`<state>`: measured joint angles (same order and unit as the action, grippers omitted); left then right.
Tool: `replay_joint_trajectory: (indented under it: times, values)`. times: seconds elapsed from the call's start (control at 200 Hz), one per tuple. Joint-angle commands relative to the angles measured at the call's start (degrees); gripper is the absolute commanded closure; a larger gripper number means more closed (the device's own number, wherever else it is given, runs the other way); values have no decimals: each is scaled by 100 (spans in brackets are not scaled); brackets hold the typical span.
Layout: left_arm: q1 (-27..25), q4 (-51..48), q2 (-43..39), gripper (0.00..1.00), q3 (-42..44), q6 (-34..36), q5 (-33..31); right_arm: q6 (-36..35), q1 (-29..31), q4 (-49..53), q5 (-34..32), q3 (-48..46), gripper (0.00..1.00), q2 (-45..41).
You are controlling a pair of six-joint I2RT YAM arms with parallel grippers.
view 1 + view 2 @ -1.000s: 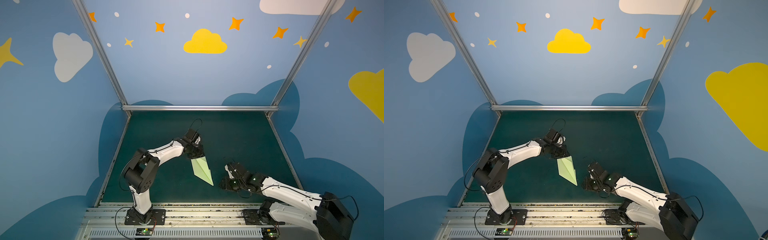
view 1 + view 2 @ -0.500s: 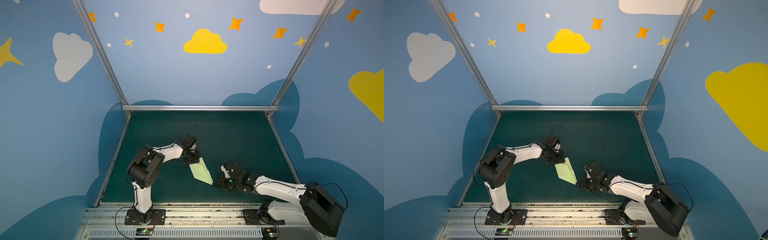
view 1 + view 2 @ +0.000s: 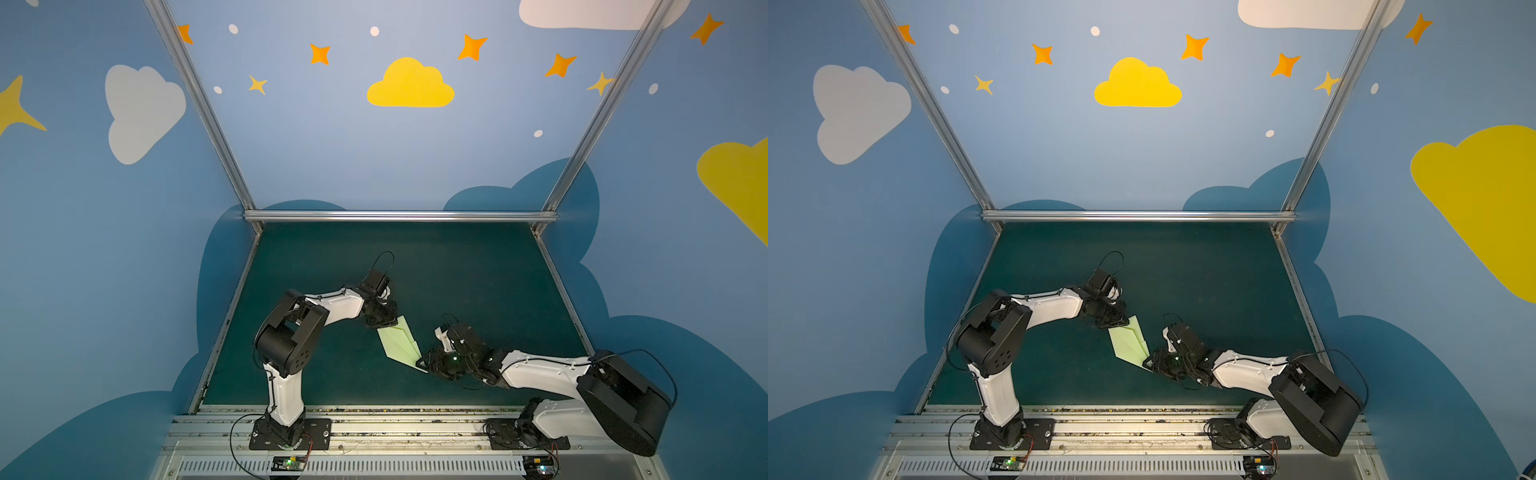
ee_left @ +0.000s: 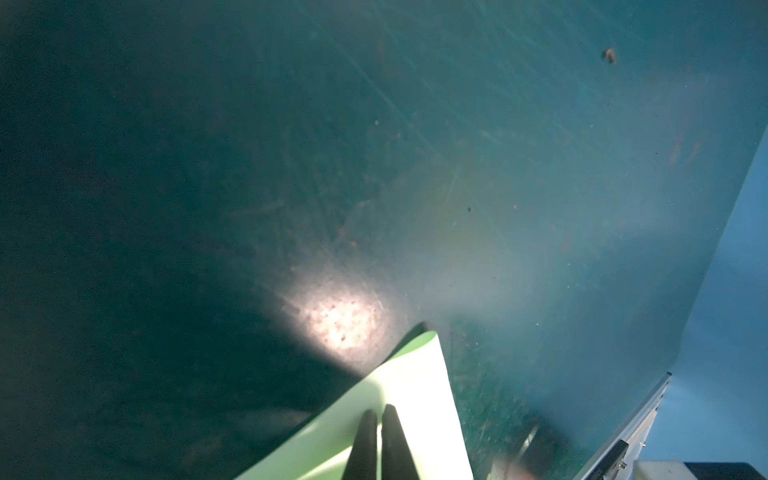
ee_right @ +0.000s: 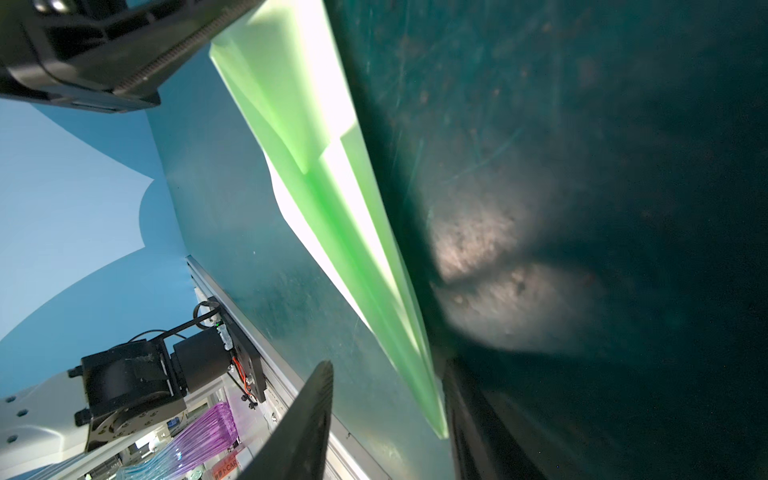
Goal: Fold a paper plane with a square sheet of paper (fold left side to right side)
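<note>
left wrist view shows our left gripper [image 4: 378,411] pinching the tail of the paper plane [image 4: 415,395], already a creased dart held above the mat [image 3: 457,270] between our arms, right gripper [image 5: 388,363] spread around its nose, so we figure it's nearly finished

Cannot see the whole wide end of the plane [image 3: 400,347] in both top views; partly buried under the left pincer [image 3: 385,326]. Cannot tell at that size whether the nose touches the right pincer [image 3: 424,365], nor how its jaws stand. Left wrist: get only one corner of the plane [image 4: 415,395], cut by the frame edge together with the fingers [image 4: 365,440]; cannot resolve the blurred counter [image 4: 498,249] beyond. Right wrist: lose the wide end of the plane [image 5: 332,199] past the frame edge; see one finger [image 5: 309,419] cropped, the second only as a dark blur.
</note>
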<state>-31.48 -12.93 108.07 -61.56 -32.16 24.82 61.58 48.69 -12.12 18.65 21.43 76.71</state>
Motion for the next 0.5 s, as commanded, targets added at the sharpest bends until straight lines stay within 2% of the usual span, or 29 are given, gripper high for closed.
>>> replay_joint_trajectory:
  times: [0.0,0.225,0.496]
  values:
    - [19,-6,206,93,119,54,-130,8,-80,-305,1,-144,58,215]
    - [20,94,174,94,210,-13,-112,-79,-136,-790,353,24,71,616]
    - [19,142,112,94,294,-44,-70,-30,-289,-1381,631,338,82,1232]
